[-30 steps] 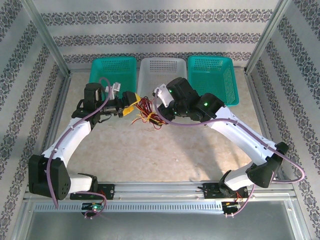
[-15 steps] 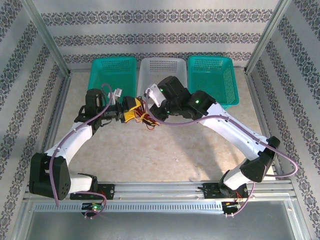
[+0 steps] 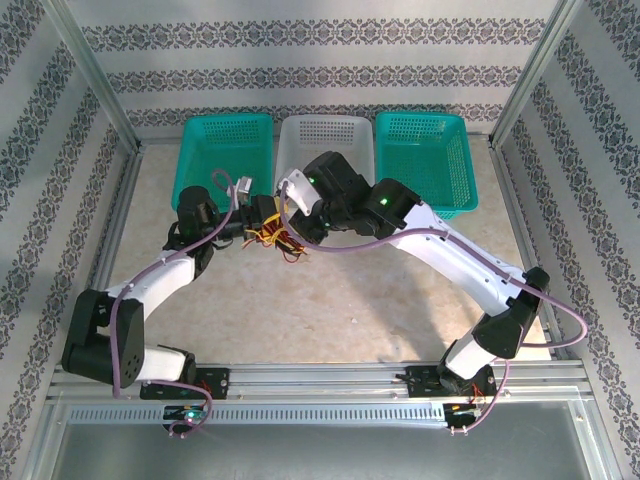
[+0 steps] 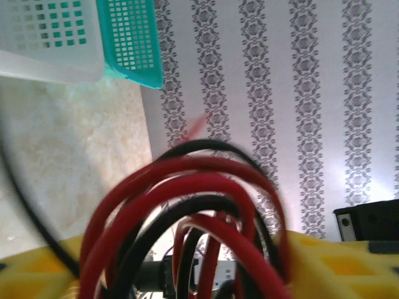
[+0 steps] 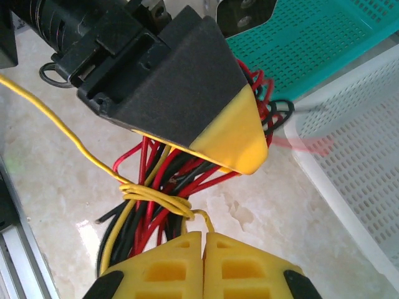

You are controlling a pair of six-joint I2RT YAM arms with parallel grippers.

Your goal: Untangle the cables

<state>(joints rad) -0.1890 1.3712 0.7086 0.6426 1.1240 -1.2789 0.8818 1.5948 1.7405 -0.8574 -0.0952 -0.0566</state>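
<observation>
Evidently the right gripper (image 5: pixel 203 240) was clenched, its yellow tips pressed together at the bottom of the wrist view, with a yellow strand of the cables (image 5: pixel 153 199) running into the seam, so it looked pinched there. The left gripper (image 4: pixel 187 274) straddled red and black loops with its fingers (image 5: pixel 232 140) apart; whether it actually clamped them I could not tell. The tangle hung between the two grippers just left of centre in the top view, above the desk (image 3: pixel 350 300) and in front of the white basket (image 3: pixel 325 135).

I judged the step as securing a second hold on the knot. Next would come a firm left grip, then drawing the yellow strand away.

A second before, the right gripper and the tangle had sat further right; the right arm had since reached across.
</observation>
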